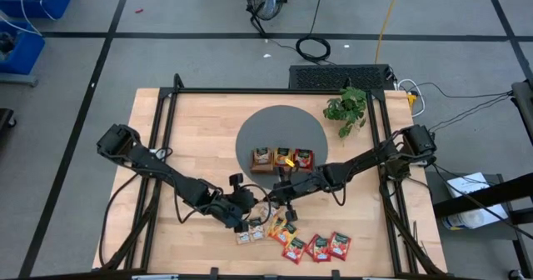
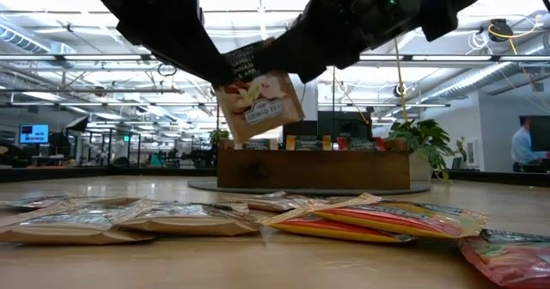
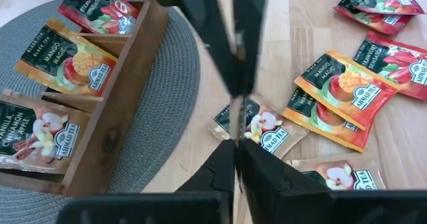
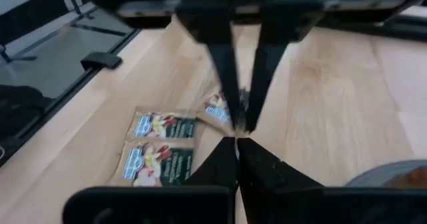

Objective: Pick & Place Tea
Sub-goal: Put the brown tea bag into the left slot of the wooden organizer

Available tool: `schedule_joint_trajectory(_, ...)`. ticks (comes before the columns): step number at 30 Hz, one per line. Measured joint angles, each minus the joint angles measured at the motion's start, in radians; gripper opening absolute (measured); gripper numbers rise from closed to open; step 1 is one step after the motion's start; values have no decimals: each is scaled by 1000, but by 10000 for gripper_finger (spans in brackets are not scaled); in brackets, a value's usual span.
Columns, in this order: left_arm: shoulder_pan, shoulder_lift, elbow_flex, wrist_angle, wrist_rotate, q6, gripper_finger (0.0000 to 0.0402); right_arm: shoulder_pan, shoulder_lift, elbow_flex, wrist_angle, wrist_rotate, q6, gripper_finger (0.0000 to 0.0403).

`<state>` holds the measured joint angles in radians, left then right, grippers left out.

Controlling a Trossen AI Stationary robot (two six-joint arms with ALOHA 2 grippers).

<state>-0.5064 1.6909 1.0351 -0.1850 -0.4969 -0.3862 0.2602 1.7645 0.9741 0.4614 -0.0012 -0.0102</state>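
A cream-white tea sachet [image 2: 259, 107] with a dark green top hangs in the air between my two grippers. My left gripper [image 1: 249, 212] and my right gripper [image 1: 279, 200] meet tip to tip over the table's near middle, both shut. Loose sachets lie flat on the wood below: three cream ones [image 4: 160, 144], orange ones [image 3: 337, 91] and red ones [image 1: 329, 247]. The brown wooden tray [image 1: 253, 165] stands on a round grey mat [image 1: 279, 122], with a cream, an orange and a red sachet upright in its three compartments. My left gripper holds the cream sachet near its dark top edge [image 2: 243, 64], pinched between the two fingers, which slant down from the table's left. The sachet hangs tilted, clear of the table. My right gripper's fingers [image 3: 233, 57] close on the same sachet [image 3: 261, 127] from the table's right, slanting down. The exact spot is hidden by the fingers themselves.
A potted plant [image 1: 346, 109] stands at the far right of the table, beside the mat. The loose sachets crowd the near edge [image 2: 361, 220]. Bare wood lies to the left and right of the mat. A person sits far off in the room [image 2: 524, 147].
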Motion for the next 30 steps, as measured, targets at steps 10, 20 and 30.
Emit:
schedule_joint_trajectory(10,-64,-103,1,-156,-9,-84,116,-70,0,-67,151,-14,14,0)
schedule_joint_trajectory(20,-243,-93,0,-289,-176,-292,107,-182,-2,-154,401,184,-10,0)
schedule_joint_trajectory(30,-354,-80,1,-292,-319,-322,71,-235,0,-207,408,261,32,0)
